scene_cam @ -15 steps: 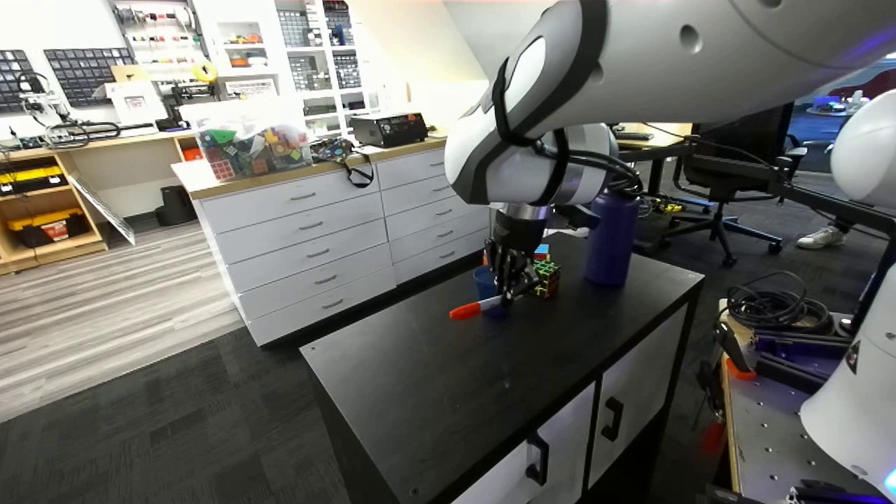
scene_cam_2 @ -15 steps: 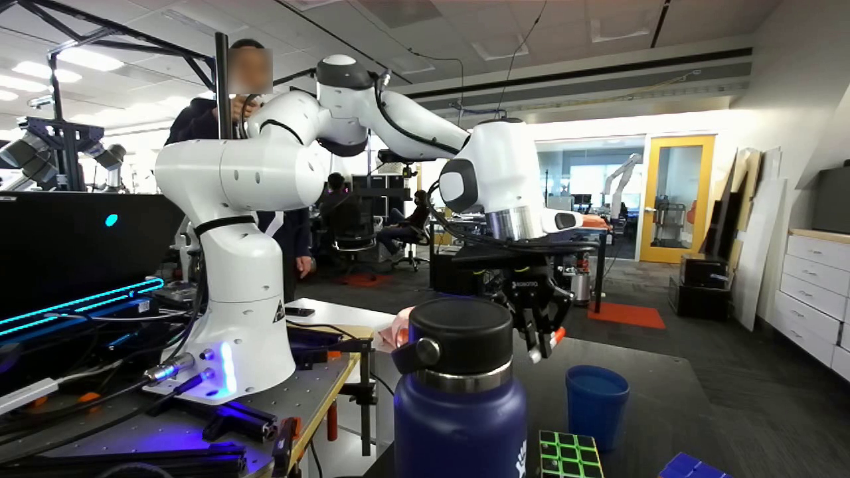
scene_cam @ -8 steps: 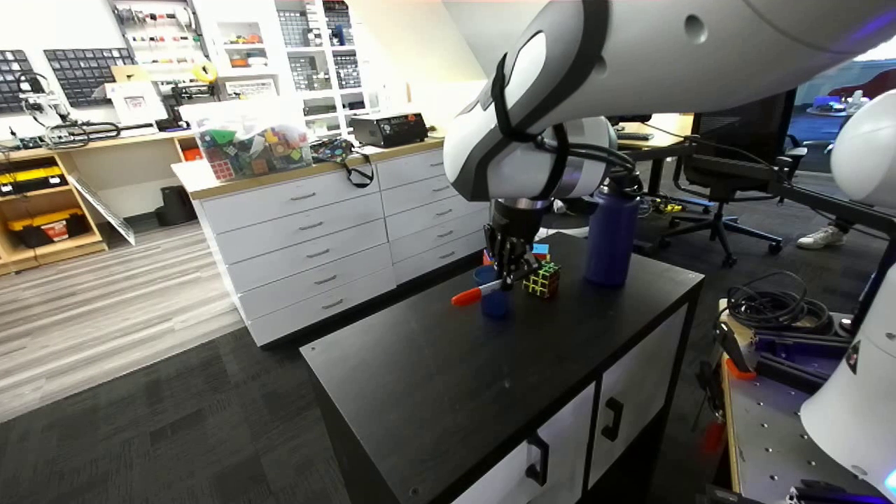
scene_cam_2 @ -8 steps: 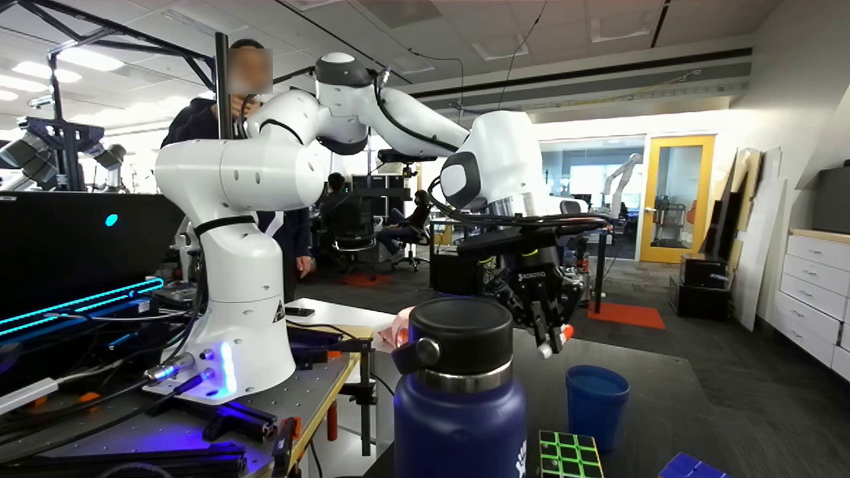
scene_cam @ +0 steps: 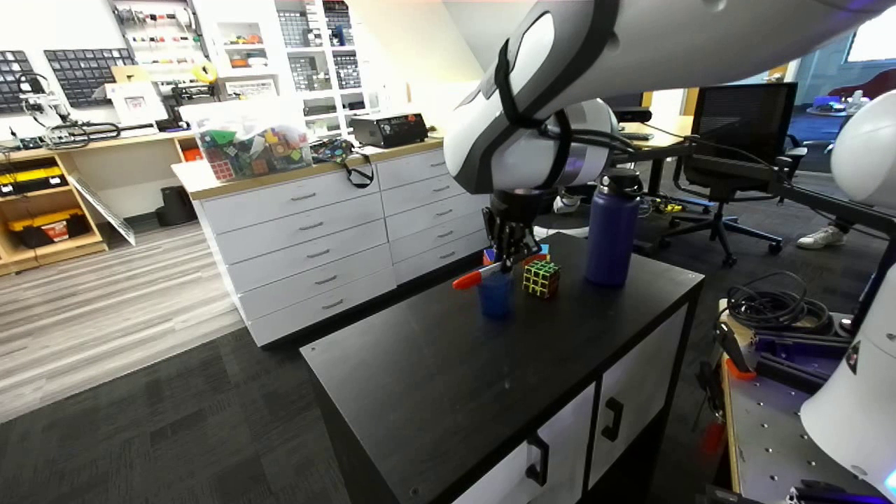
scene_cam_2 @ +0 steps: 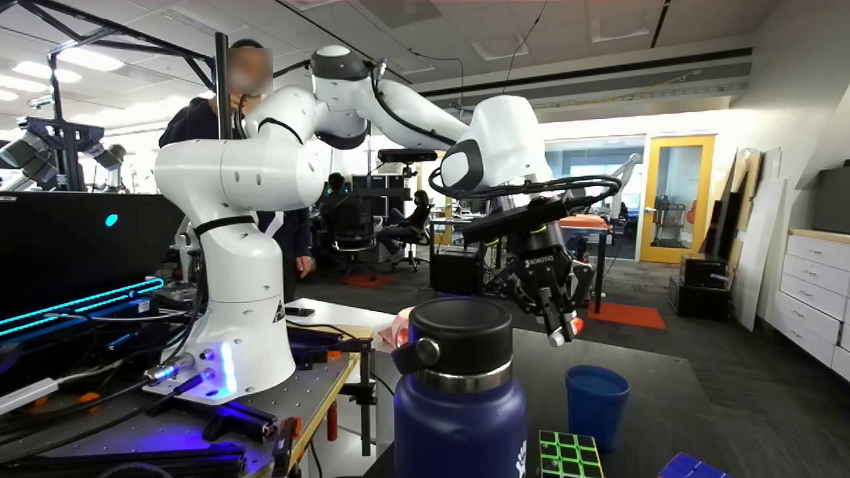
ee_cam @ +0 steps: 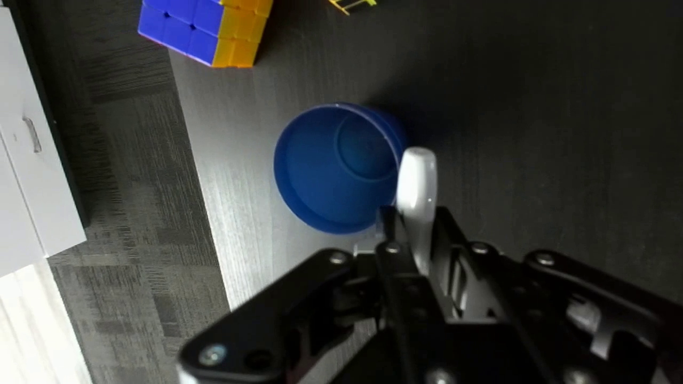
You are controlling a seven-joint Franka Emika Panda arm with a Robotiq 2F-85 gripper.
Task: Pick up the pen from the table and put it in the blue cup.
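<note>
My gripper (scene_cam: 507, 267) is shut on the pen (scene_cam: 467, 281) and holds it above the black table (scene_cam: 448, 392). In an exterior view the pen lies nearly level, its red-orange end pointing left and slightly down. In an exterior view the gripper (scene_cam_2: 562, 324) is tilted and the pen's pale end (scene_cam_2: 556, 338) shows below the fingers. The blue cup (scene_cam_2: 597, 405) stands upright on the table, below the pen, and shows in an exterior view (scene_cam: 495, 299). In the wrist view the fingers (ee_cam: 412, 226) pinch the pen's white body (ee_cam: 417, 184) by the cup's rim (ee_cam: 336, 226); the red-orange end is hidden.
A tall blue-purple bottle (scene_cam: 611, 234) stands on the table, large in an exterior view (scene_cam_2: 458, 425). A green-gridded cube (scene_cam: 541, 278) and a blue-and-orange cube (ee_cam: 213, 29) stand near the cup. A white drawer unit (scene_cam: 308, 224) is behind. A person (scene_cam_2: 249, 73) stands behind the arm.
My gripper has risen with the pen still in it and shifted toward the cup's side. The hand has tilted more. The cup, cubes and bottle have not moved.
</note>
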